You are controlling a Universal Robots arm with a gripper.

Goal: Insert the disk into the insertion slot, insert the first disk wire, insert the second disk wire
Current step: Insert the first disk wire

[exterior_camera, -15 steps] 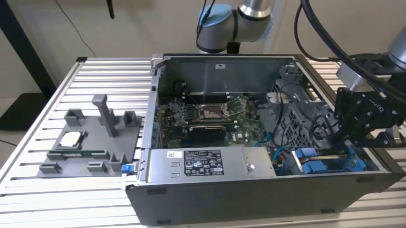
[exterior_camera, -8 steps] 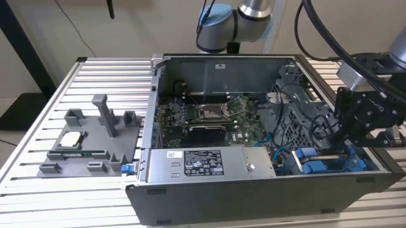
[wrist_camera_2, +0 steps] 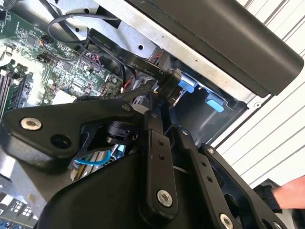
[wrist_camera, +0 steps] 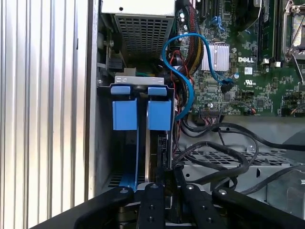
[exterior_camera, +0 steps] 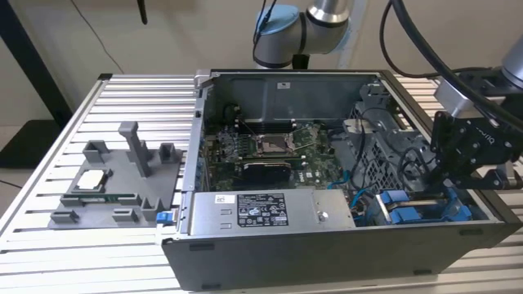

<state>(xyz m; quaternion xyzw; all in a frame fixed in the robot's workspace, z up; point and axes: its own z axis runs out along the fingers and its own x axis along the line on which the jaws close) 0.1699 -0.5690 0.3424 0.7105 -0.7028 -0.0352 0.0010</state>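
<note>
Claw (wrist_camera_2: 164, 90) pinches a black wire (wrist_camera_2: 124, 57) directly over the disk (wrist_camera: 152, 152), which stands edgewise in the slot (wrist_camera: 102, 143).

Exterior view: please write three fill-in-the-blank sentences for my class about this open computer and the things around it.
1. The gripper hangs over the insertion slot, whose clips are ____.
2. The fixture tray lies on the exterior view's ____ of the computer case.
3. The power-supply box bears a ____ label.
Missing words: blue; left; white.
</note>
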